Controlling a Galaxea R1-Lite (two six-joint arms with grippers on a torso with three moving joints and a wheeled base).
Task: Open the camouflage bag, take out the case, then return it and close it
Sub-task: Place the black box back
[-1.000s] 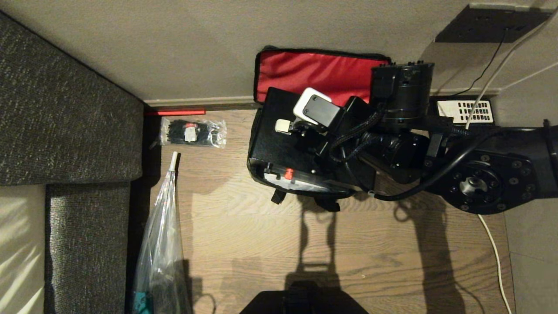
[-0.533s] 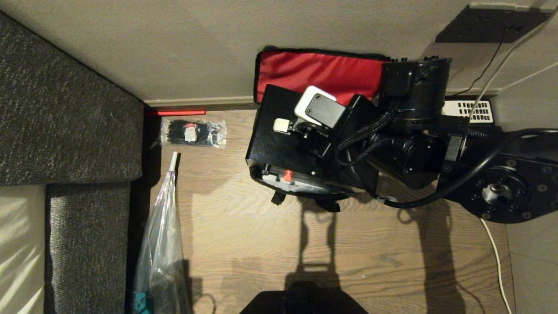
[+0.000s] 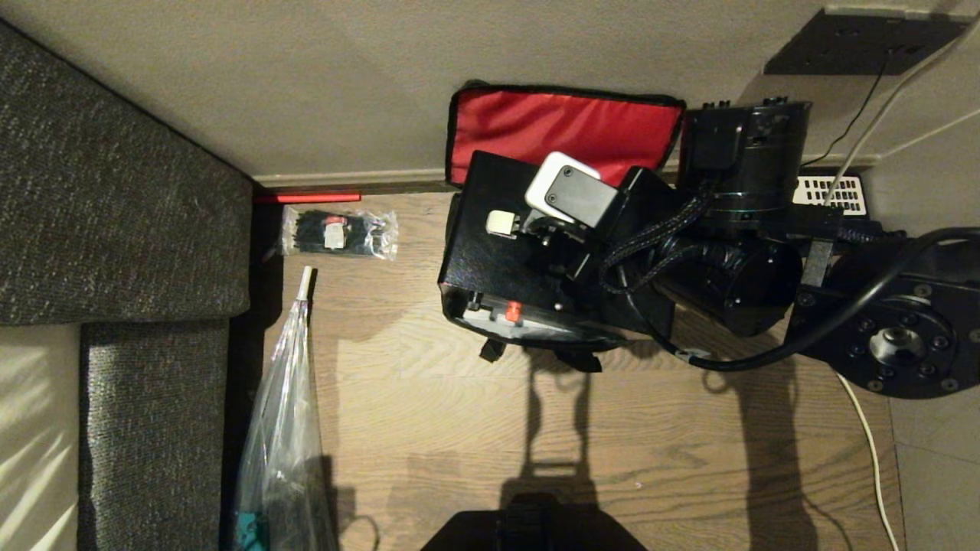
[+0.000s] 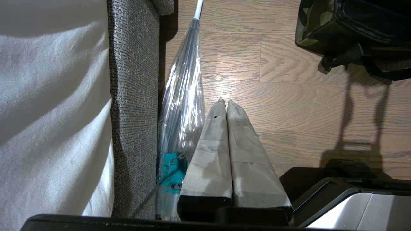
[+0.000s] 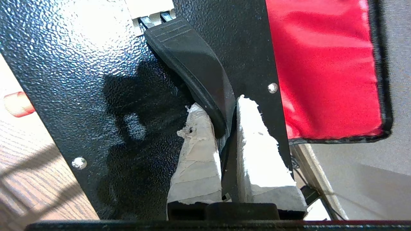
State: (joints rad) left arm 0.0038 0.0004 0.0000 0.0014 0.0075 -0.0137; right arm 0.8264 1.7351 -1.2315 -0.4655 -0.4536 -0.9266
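The case hung tilted above the open bag, whose red lid leaned on the wall. The right end effector pinched the case's black handle. The case looked stiff, pebbled and rather heavy, so the handle seemed the best place to hold it. Compared with a second before, the arm and case had shifted slightly right of the bag. The left end effector, pressed together, hung near the umbrella.

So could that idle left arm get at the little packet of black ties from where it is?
Probably yes. The left gripper hangs shut above bare wooden floor; the packet lies farther on by the wall, nothing between them, though the umbrella lies close beside that path.
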